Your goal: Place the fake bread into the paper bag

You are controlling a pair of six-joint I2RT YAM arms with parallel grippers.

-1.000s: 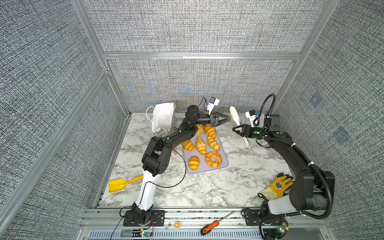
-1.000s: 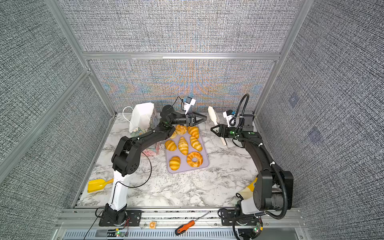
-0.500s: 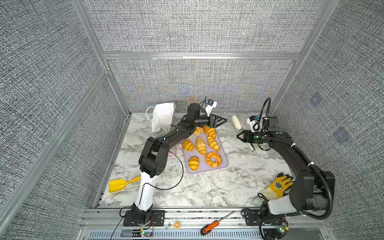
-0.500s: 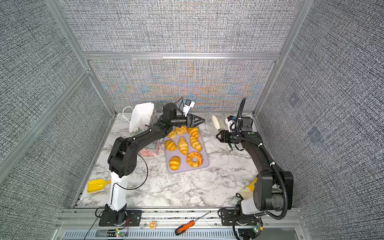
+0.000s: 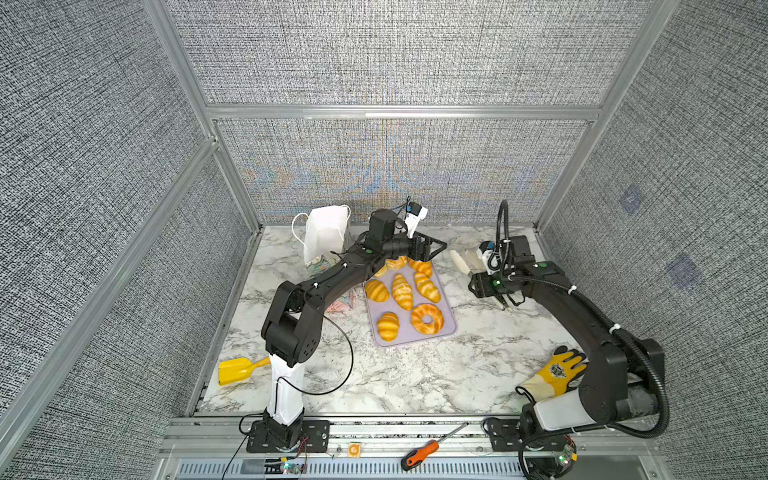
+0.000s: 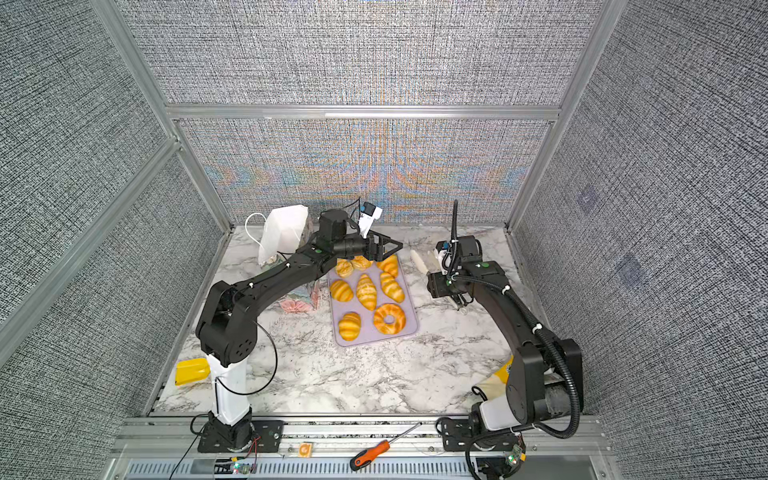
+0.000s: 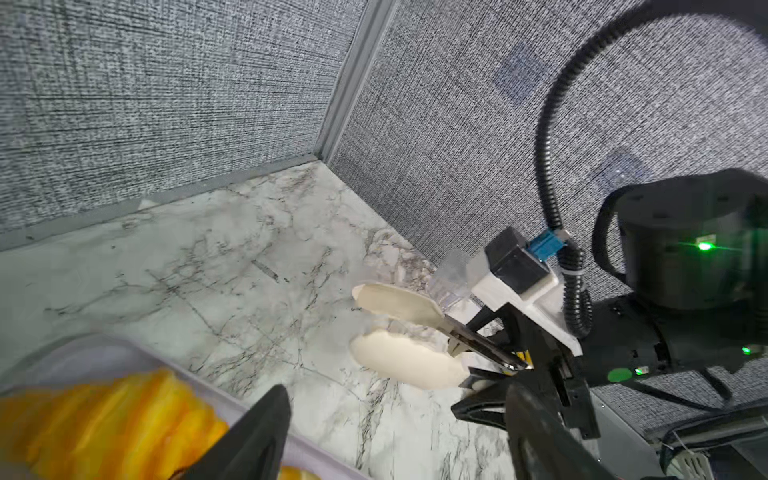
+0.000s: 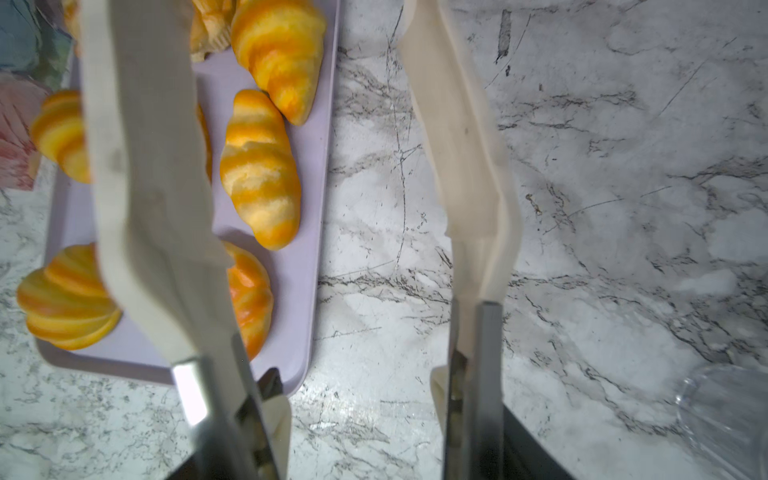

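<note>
The right end effector (image 7: 469, 361) pinches tongs (image 8: 465, 166), blades spread beside the tray (image 8: 299, 270) of bread (image 5: 402, 291) mid-frame; the left end effector (image 5: 434, 248) hangs spread, empty, above its far end. I'd straddle one piece squarely before squeezing. The bag (image 5: 326, 235) sits up-left of the tray, its handles shown only in the top views, blade alignment only at the right wrist

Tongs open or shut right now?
Open. In the right wrist view the tongs show two white arms wide apart, gripping nothing.
</note>
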